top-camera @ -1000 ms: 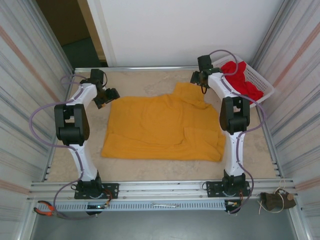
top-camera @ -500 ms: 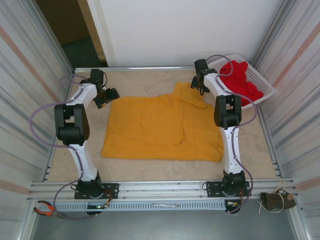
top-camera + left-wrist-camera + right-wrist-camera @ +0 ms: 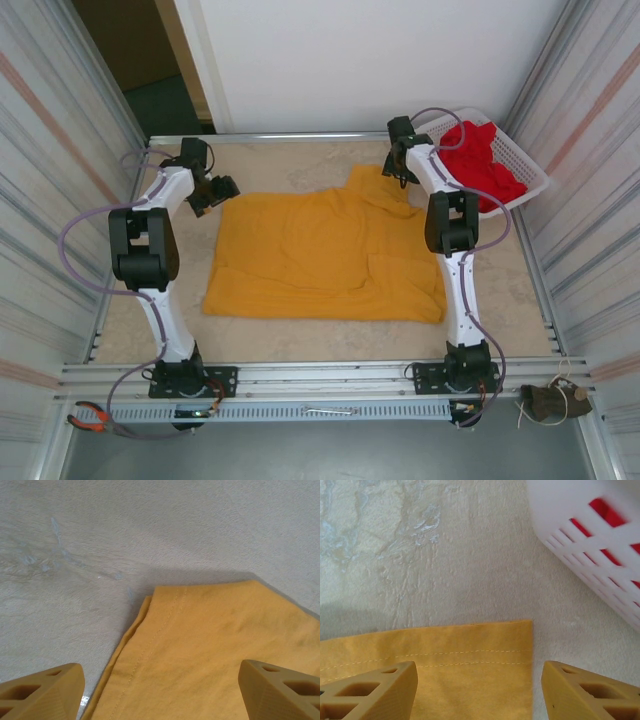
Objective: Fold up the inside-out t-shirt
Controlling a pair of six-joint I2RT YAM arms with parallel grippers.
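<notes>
The inside-out t-shirt (image 3: pixel 320 250) lies flat in the middle of the table, mustard yellow, with a sleeve reaching toward the far right. My left gripper (image 3: pixel 213 192) hovers open over the shirt's far left corner. In the left wrist view its tan fingers (image 3: pixel 42 692) straddle that stitched corner (image 3: pixel 210 650) without touching it. My right gripper (image 3: pixel 394 163) is open above the far right sleeve end. In the right wrist view the hemmed sleeve edge (image 3: pixel 470 650) lies between its fingertips (image 3: pixel 592 692), which hold nothing.
A white basket (image 3: pixel 522 160) holding a red garment (image 3: pixel 480 160) stands at the far right corner, close to my right gripper; its slotted wall (image 3: pixel 590 545) is right beside the sleeve. Corrugated walls close in both sides. Pliers (image 3: pixel 88 420) lie by the near left rail.
My right arm has lowered, bringing its gripper down close over the sleeve end. The left arm and the shirt have not moved.
</notes>
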